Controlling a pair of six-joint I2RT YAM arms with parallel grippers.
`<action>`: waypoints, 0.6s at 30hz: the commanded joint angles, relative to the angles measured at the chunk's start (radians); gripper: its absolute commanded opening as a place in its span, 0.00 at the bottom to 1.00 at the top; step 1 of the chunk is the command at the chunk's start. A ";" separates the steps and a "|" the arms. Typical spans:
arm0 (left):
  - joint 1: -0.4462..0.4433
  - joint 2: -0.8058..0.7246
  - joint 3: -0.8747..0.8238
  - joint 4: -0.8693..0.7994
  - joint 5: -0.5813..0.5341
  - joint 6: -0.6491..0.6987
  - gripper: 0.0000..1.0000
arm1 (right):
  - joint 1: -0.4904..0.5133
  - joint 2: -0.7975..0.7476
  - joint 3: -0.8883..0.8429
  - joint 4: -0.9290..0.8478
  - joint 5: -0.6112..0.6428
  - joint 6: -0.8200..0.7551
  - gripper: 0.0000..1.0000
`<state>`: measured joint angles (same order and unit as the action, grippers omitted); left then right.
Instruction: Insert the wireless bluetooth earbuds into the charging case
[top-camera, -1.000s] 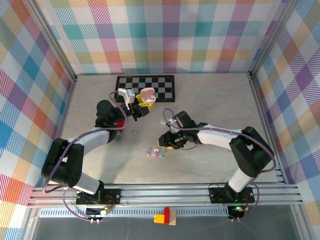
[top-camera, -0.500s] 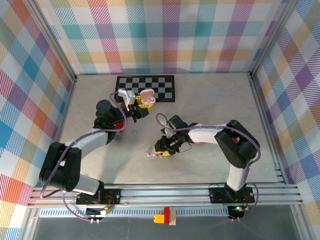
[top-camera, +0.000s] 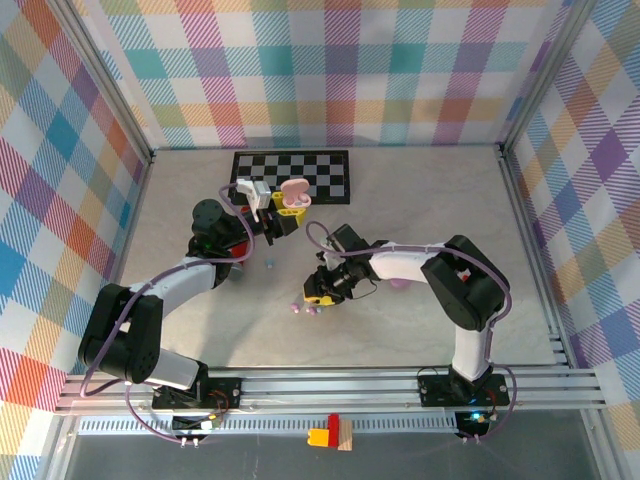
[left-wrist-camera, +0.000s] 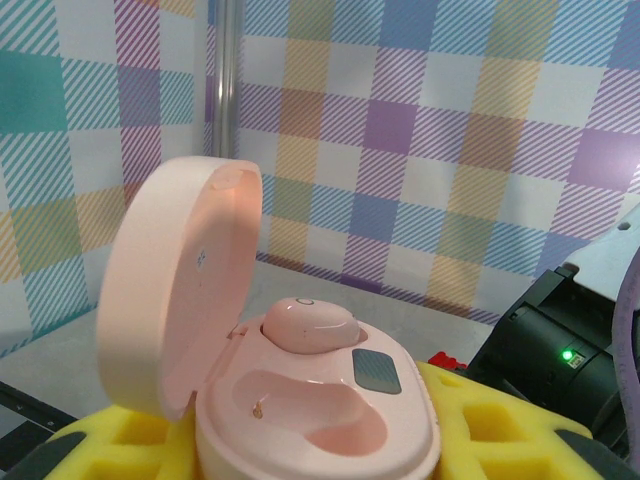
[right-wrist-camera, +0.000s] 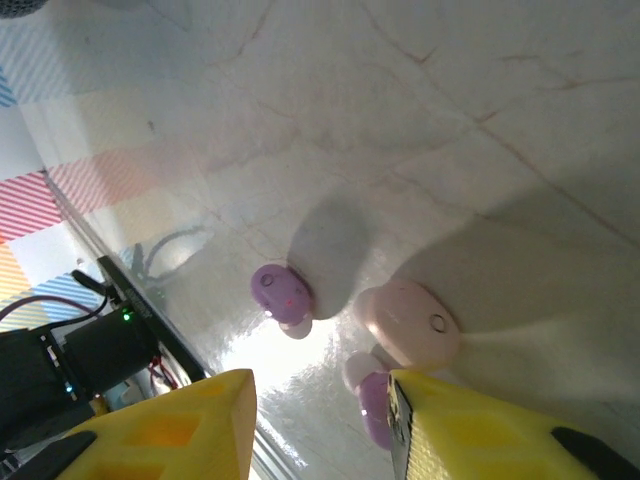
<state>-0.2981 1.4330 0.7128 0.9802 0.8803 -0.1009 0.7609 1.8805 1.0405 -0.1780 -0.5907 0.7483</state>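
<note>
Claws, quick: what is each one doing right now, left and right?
Left claw: closed on the pink charging case, lid open.
Right claw: open, empty, above the loose earbuds.

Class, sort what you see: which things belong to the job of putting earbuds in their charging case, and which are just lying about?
Belong to the job: open pink charging case; seated pink earbud inside it; lilac earbud and loose pink earbud on the table.
Lying about: checkerboard mat; red and yellow blocks.
</note>
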 joint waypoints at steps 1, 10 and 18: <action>0.006 -0.023 -0.003 0.012 0.013 0.018 0.38 | 0.006 0.022 0.037 -0.077 0.061 -0.021 0.40; 0.007 -0.021 -0.001 0.014 0.010 0.017 0.37 | 0.003 0.048 0.109 -0.100 0.096 -0.044 0.40; 0.034 -0.040 -0.014 0.012 -0.013 0.014 0.37 | 0.004 0.106 0.171 -0.079 0.001 -0.055 0.40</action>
<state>-0.2836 1.4300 0.7109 0.9703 0.8749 -0.0994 0.7605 1.9644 1.1736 -0.2489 -0.5289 0.7189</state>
